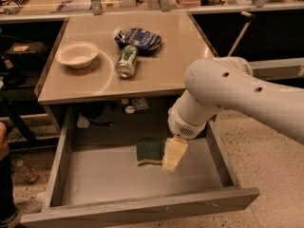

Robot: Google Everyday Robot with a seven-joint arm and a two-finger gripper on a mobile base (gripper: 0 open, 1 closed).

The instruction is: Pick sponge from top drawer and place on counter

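The sponge (150,152) lies flat on the grey bottom of the top drawer (109,180), with its dark green side up and a thin yellow edge showing along its lower side. It sits directly on the left of the gripper (174,155), and its right end is partly covered by the gripper's yellow padding. Whether the two really touch I cannot tell. The gripper is fully open, not clamped on the sponge.

The gripper is low inside the drawer, towards the back and a little right of the middle, and it points down and to the left. The white arm (223,91) goes up from it and then away to the right, out of view.

The drawer is pulled fully out. Its long front panel is below the gripper in the view, and the right wall is near, on the other side from the sponge.

Above the gripper, behind the drawer, is the counter (166,75), beige and glossy. On it, well up and left from the gripper, lies a green can (126,61) on its side. A dark blue bag (138,38) is just behind the can, touching it. A pale bowl (77,54) stands further to the left, apart from both.
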